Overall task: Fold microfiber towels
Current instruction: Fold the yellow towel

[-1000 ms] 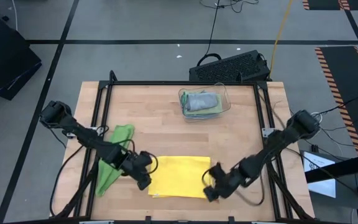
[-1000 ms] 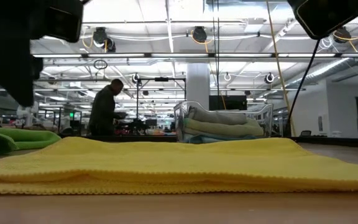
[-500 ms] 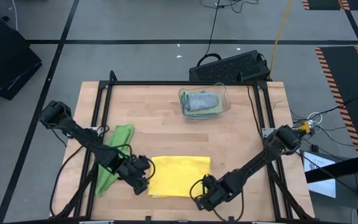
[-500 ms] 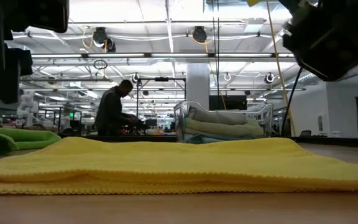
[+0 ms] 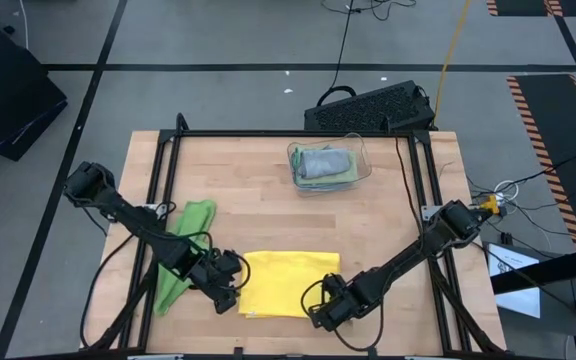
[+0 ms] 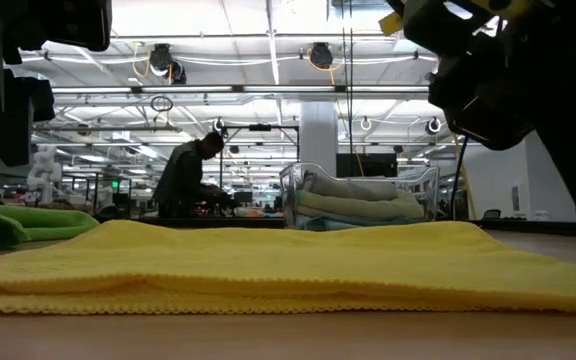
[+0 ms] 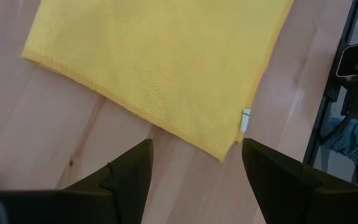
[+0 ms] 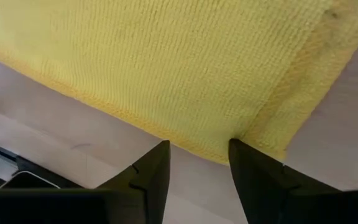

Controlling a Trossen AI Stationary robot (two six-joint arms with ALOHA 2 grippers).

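We're looking down on the wooden table (image 5: pixel 268 190), and the yellow towel (image 5: pixel 288 283) lies folded flat near the front edge, between the two arms. From the low view it fills the foreground, a yellow towel (image 6: pixel 288 265) in layers with a stitched hem along the near side.

The left gripper (image 5: pixel 230 292) sits at the towel's left edge, low over the wood. In the left wrist view we see its fingers (image 7: pixel 129 174) spread wide, with bare table between them and a towel corner just beyond, carrying a small white tag (image 7: pixel 245 118). Nothing is held there.

The right gripper (image 5: pixel 320 312) is down at the towel's front right corner. In the right wrist view its fingers (image 8: pixel 151 171) stand apart, both just to the left of the hemmed corner of the yellow towel (image 8: pixel 166 68), tips right at the edge. We can't tell whether they're pinching the cloth yet; a gap shows between them.

Off to the left, the bright green towel (image 5: pixel 183 250) lies crumpled on the table, partly under the left arm. At the back of the table stands the clear plastic bin (image 5: pixel 330 165) with folded towels stacked inside, a grey one on top and a greenish one below. In the low view, a person (image 6: pixel 188 180) stands bent over a bench far back in the room.
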